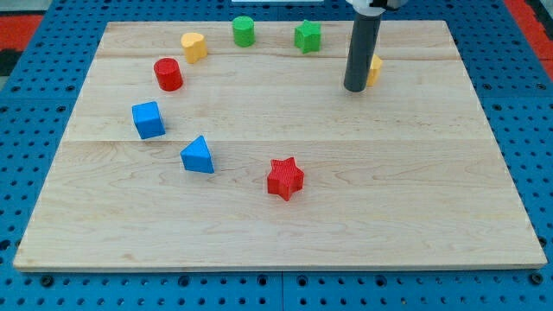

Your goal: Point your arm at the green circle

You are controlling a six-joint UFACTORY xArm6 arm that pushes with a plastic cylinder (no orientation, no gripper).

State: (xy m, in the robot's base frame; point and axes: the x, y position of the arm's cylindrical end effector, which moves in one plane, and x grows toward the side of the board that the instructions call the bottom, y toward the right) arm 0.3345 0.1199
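You see my tip (354,89) on the worktop (415,190), well to the view's right of the green circle (244,31); no pincer shows.

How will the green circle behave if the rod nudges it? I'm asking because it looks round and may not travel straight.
The green circle stands as a short upright cylinder, so it probably slides rather than tips. Its round side may let it slip off my tip if hit off-centre. It looks rigid and light, likely moving easily on the smooth wooden board.

Eight blocks (285,178), perhaps; one board (415,216)
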